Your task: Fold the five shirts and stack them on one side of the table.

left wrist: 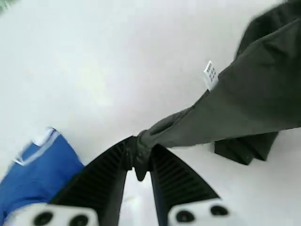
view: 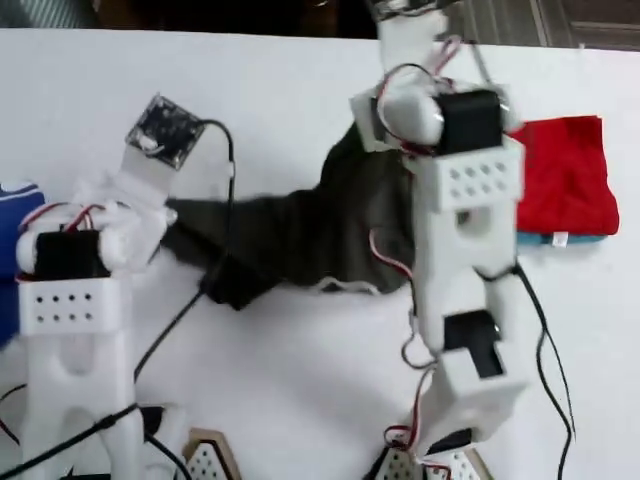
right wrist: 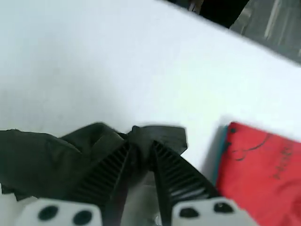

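Note:
A dark grey shirt (view: 300, 235) hangs stretched between both arms over the middle of the table. My left gripper (left wrist: 139, 157) is shut on one bunched corner of the shirt (left wrist: 244, 108), at its left end in the high view (view: 172, 215). My right gripper (right wrist: 141, 150) is shut on the opposite edge of the dark shirt (right wrist: 42, 155), near the table's far side. A folded red shirt (view: 565, 175) lies on a teal one (view: 560, 238) at the right; the red shirt (right wrist: 263, 165) also shows beside my right gripper. A blue shirt (view: 12, 215) lies at the left edge.
The white table (view: 300, 80) spreads bare behind the arms. Black cables (view: 215, 150) run across the left half near the left arm, and red and black wires (view: 545, 330) hang along the right arm. The blue shirt (left wrist: 33, 174) sits close beside my left gripper.

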Tool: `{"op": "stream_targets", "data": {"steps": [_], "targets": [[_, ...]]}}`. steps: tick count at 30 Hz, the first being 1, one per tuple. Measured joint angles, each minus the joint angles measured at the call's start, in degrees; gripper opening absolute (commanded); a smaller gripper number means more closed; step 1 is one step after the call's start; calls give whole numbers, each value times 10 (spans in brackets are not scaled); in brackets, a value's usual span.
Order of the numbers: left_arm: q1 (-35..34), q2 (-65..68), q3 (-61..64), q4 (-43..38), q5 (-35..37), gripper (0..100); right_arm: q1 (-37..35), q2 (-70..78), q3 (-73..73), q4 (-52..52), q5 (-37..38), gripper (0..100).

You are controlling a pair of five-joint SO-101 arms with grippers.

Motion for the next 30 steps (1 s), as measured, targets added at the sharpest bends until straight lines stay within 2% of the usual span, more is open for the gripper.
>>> {"op": "stream_targets", "data": {"steps": [6,11,19,27,30], "targets": [[-22,1,-65,47,-4,24,18,-90,6,0,2,18],[-36,1,-29,103,-27,25,33,-153,81,11,3,18],[-35,1,124,122,-47,25,46,-296,430,4,6,18],[15,1,288,60,-49,26,63,-500,835,-126,10,18],[30,1,325,47,-49,27,94,-560,931,-171,10,18]]}}
